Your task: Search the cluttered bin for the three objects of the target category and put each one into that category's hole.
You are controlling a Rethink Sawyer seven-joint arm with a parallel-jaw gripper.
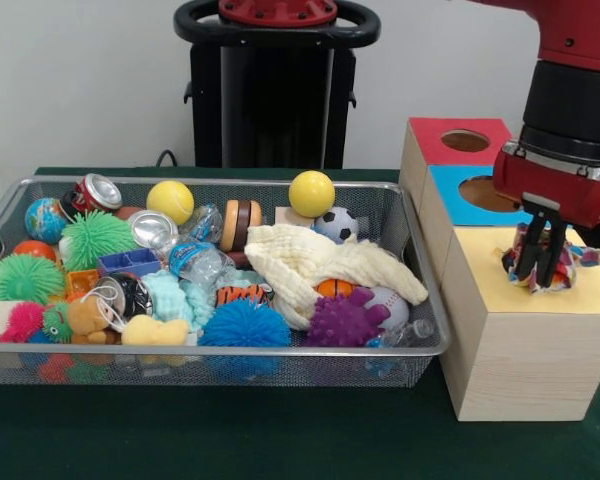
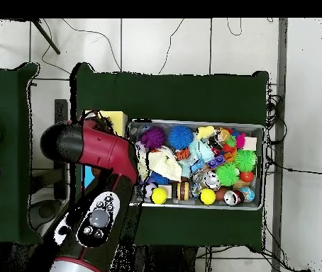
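A: What do we have at right of the front view?

B: The red and black arm comes down from upper right. Its pincer (image 1: 544, 262) is clamped on a bunched, multicoloured patterned cloth (image 1: 558, 268), held right over the yellow-topped box (image 1: 525, 345) at lower right. The cloth seems to touch or sit just above the yellow top; we can't tell which.

A: Why there?

B: We judge this is the drop-off step: the yellow top is prob. the cloth category's slot. Its hole is hidden behind the pincer & cloth, so we can't confirm it. The pose, straight down over the top, suits pushing the soft bundle in.

A: Other boxes?

B: Behind it, toward upper left, a blue-topped box (image 1: 455, 190) w/ a round hole, then a red-topped box (image 1: 435, 140) w/ a round hole. Both holes look dark; contents not visible.

A: And the bin?

B: A wire mesh bin (image 1: 210, 355) fills left and centre of the frame, on the green desk (image 1: 230, 440). It's packed: a cream cloth (image 1: 310, 260) draped at centre-right, likely same category and a next target. Around it two yellow balls (image 1: 311, 192), a small soccer ball (image 1: 336, 224), a purple spiky ball (image 1: 346, 322), a blue spiky ball (image 1: 244, 325), green spiky balls (image 1: 22, 277), crushed cans (image 1: 98, 191), a crumpled plastic bottle (image 1: 198, 264), a globe ball (image 1: 46, 218).

A: Overhead view?

B: The arm (image 2: 100, 152) covers the boxes at centre-left; the bin sits at centre-right. The pincer isn't visible there.
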